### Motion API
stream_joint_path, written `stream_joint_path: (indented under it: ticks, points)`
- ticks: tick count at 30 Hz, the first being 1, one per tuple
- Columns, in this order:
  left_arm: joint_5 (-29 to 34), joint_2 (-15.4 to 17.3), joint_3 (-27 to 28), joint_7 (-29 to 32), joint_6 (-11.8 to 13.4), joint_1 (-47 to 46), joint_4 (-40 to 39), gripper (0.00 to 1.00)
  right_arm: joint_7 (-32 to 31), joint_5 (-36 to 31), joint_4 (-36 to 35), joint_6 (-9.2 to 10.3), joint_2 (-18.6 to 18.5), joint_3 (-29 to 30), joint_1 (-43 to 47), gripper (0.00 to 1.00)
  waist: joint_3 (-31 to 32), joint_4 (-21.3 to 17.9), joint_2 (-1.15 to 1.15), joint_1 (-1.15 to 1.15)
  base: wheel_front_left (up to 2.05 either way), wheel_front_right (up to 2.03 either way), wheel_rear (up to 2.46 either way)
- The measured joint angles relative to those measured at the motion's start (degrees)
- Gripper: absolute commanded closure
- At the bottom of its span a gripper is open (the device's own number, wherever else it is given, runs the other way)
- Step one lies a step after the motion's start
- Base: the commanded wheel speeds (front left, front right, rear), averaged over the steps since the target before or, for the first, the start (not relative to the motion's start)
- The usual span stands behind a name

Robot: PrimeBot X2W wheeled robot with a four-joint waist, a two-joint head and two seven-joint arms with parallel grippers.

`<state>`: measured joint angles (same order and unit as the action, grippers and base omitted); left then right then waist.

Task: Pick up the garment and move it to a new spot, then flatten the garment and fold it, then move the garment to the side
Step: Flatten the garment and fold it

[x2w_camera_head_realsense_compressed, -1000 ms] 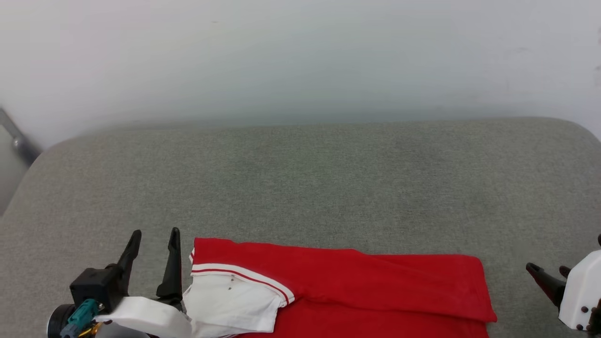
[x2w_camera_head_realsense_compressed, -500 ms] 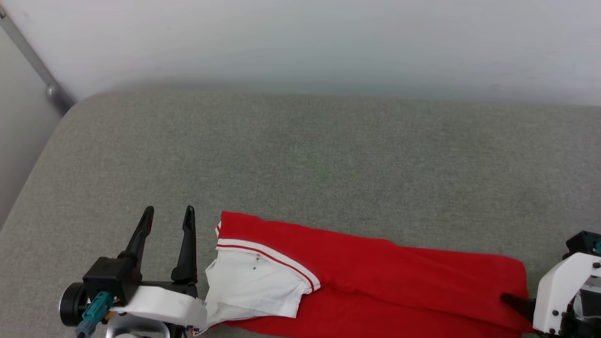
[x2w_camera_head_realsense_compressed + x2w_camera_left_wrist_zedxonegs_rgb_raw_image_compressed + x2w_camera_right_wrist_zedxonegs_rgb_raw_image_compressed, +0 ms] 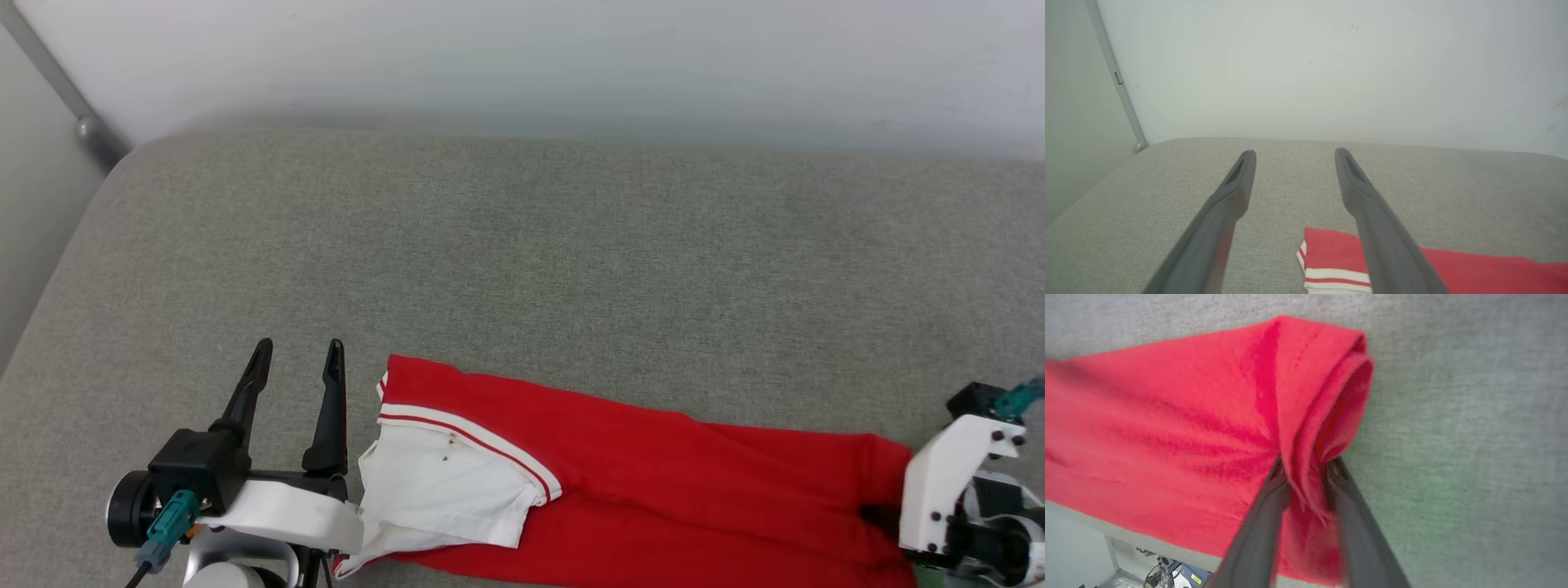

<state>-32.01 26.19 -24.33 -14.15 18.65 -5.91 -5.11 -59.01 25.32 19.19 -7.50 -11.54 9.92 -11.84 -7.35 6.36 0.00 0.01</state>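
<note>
The garment [image 3: 653,474], a red jersey with a white sleeve and red-white striped trim, lies folded into a long band near the front edge of the grey surface. My left gripper [image 3: 299,351] stands open just left of the garment's sleeve end, fingers pointing away, nothing between them. In the left wrist view the garment's corner [image 3: 1331,253] lies beside the right finger of the left gripper [image 3: 1294,153]. My right gripper [image 3: 1305,465] is at the garment's right end, its fingers pinching a bunched fold of red cloth [image 3: 1167,416]. In the head view the right gripper [image 3: 882,516] is mostly behind its white housing.
The grey cushioned surface [image 3: 522,269] stretches wide beyond the garment up to a white wall [image 3: 522,65]. A metal pole [image 3: 82,122] runs down at the far left corner. Past the surface's front edge, clutter on the floor [image 3: 1167,571] shows in the right wrist view.
The head camera has turned and tilted. My right gripper came in from the right onto the garment's right end and closed on it, bunching the cloth. The left gripper stays open.
</note>
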Motion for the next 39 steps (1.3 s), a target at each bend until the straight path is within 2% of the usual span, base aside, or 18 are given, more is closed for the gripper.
stream_joint_path:
  ticks: [7,11,17,23,27,31,35,39]
  points:
    - [0.2,0.9,0.0,0.6,0.5,0.7,0.1,0.0,1.0,2.0,0.2,0.0,-0.1,-2.7,-0.8,1.0,2.3,-1.5,0.0,0.0,0.0,0.0,0.0]
    - [0.3,1.9,0.2,1.2,1.1,1.4,-0.6,0.0,1.0,3.4,-0.8,0.0,-1.2,-1.5,-1.3,1.0,3.5,-2.7,0.0,0.0,0.0,0.0,0.0]
    - [0.0,2.9,1.2,1.8,2.6,3.2,-2.0,0.0,-0.2,2.6,-2.0,-0.01,-2.3,3.1,-3.4,1.0,4.6,-5.1,0.0,0.0,0.0,0.0,0.0]
    - [0.4,3.9,1.4,2.3,3.6,4.5,-3.3,0.0,-3.1,-1.8,-5.4,0.0,-4.0,12.0,-3.4,1.0,5.6,-6.5,0.0,0.0,0.0,0.0,0.0]
    - [0.5,4.1,1.3,2.4,4.2,5.2,-4.0,0.0,-6.2,-4.1,-8.9,0.0,-1.9,15.9,-3.0,1.0,6.1,-7.0,0.0,-0.01,0.0,0.0,0.0]
    - [0.5,4.5,1.3,2.8,4.6,5.6,-4.2,0.0,-9.9,-2.6,-11.5,0.0,3.3,17.9,-3.0,1.0,6.5,-7.1,0.0,-0.01,0.0,0.0,0.0]
    - [0.6,4.9,1.1,3.2,4.5,5.6,-4.3,0.0,-12.1,2.8,-12.4,0.0,7.4,16.8,-2.5,1.0,6.8,-6.7,0.0,-0.01,0.0,0.0,0.0]
    - [0.6,4.7,0.4,3.5,4.1,5.4,-4.2,0.0,-10.7,9.8,-10.2,0.0,8.3,13.6,-1.5,1.0,7.2,-5.9,0.0,-0.01,0.0,0.0,0.0]
